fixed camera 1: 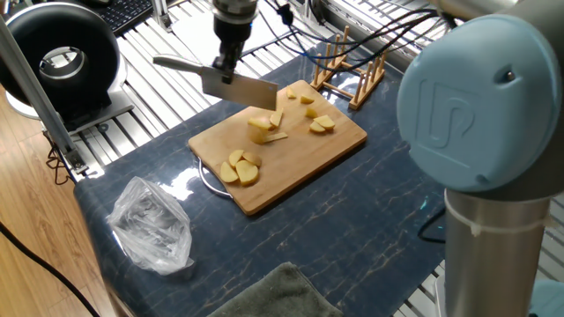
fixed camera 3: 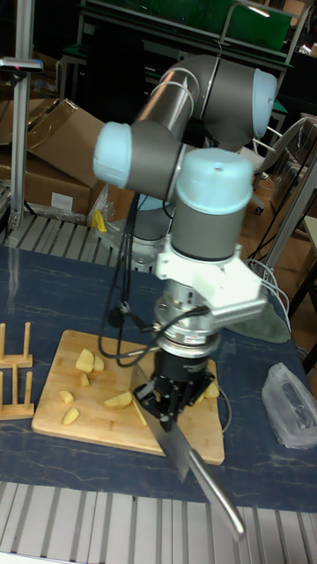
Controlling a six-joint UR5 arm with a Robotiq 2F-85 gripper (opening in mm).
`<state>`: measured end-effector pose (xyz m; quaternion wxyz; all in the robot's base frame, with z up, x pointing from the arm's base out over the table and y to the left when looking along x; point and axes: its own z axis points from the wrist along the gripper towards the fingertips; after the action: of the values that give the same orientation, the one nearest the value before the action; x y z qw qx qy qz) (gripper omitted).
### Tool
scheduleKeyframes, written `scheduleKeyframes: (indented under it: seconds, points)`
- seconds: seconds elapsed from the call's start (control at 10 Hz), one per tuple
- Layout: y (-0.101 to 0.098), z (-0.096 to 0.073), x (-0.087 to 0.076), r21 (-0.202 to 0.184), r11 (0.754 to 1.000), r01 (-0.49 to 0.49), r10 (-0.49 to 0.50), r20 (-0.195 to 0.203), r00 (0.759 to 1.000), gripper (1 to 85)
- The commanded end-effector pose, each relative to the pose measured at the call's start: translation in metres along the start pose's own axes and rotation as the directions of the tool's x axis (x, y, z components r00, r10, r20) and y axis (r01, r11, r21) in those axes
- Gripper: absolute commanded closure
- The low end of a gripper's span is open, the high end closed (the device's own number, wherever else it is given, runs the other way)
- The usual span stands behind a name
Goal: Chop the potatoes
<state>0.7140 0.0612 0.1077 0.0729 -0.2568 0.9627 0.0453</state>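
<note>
Several potatoes lie wet and probably slippery, firm and cut flat-faced; the gripper clamps the cleaver by its spine.

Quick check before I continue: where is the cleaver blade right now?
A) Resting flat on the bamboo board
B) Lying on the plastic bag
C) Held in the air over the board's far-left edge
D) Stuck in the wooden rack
C: the gripper holds the cleaver raised, clear of the potatoes on the bamboo board.
</note>
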Motion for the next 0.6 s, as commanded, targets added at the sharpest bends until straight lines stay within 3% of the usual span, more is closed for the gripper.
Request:
scheduleKeyframes:
  seconds: [0.0,0.3,0.5]
  points:
    - [0.007,0.002,-0.023,0.010,1.000,-0.012,0.012,0.027,1.000,84.7]
    - [0.002,0.010,-0.028,0.013,1.000,-0.004,0.004,0.050,0.999,84.7]
    - [-0.003,0.013,-0.024,0.021,1.000,0.001,-0.002,0.045,0.999,84.7]
